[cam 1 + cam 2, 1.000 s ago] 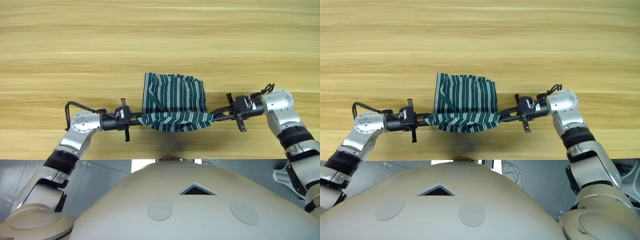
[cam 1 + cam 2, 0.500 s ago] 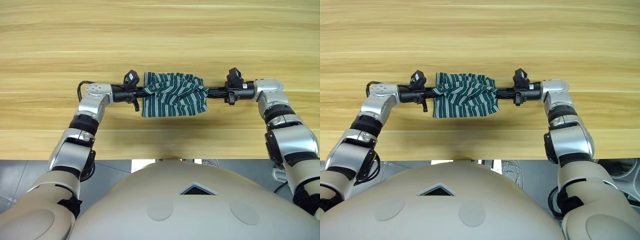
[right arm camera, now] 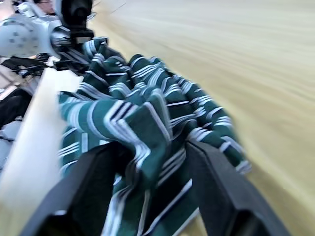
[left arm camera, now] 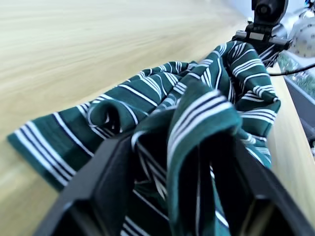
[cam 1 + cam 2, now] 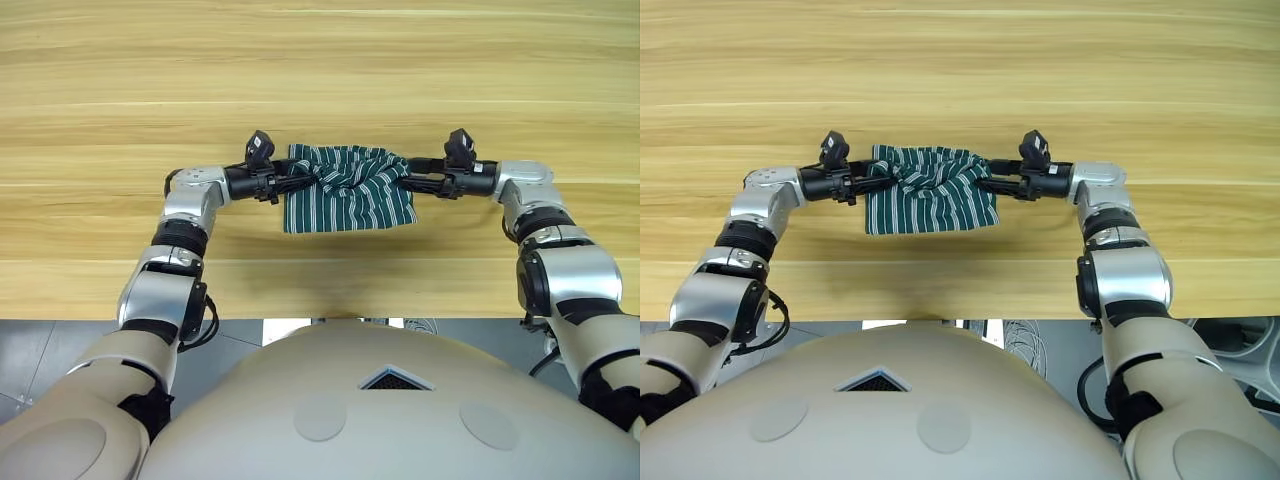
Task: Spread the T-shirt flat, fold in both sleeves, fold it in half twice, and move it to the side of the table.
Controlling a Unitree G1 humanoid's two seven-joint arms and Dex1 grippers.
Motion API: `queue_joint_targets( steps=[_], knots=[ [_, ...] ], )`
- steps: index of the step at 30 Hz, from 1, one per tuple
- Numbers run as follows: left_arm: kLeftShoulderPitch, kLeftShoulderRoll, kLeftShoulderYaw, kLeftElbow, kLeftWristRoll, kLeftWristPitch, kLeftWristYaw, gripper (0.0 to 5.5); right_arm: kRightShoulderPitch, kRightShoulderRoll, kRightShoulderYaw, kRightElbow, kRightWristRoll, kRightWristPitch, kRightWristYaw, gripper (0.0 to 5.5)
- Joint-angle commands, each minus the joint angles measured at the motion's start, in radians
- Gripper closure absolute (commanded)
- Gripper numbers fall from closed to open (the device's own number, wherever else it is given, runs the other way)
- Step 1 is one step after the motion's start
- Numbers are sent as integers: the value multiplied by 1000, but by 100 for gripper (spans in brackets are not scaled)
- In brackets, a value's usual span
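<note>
The green-and-white striped T-shirt [image 5: 348,195], folded into a small packet, lies on the wooden table [image 5: 320,70] between the two grippers. The left gripper [image 5: 292,183] is opening its jaws to let go of a bunched fold at one far corner. The right gripper [image 5: 406,179] is letting go of the opposite far corner likewise, and the rest of the cloth lies flat to the near side of both jaws.

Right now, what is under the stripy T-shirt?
The wooden table shows all around the T-shirt, so it lies beneath. The left gripper and right gripper are letting go of its far corners. Anything directly under the cloth is covered.
</note>
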Motion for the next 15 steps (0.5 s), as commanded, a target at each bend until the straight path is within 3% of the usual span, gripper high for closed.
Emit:
queue_joint_targets(
  steps=[1, 12, 15],
  knots=[
    [-30, -12, 64, 31, -8, 33, 50, 252, -2, 29, -24, -31, -40, -42, -112, 228],
    [14, -19, 237, 122, -16, -43, 178, 67, -20, 59, -46, -28, -151, -32, -521, 25],
    [15, -14, 242, 183, 23, -130, 234, 11, -16, 45, -57, -21, -165, -34, -554, 10]
  ],
)
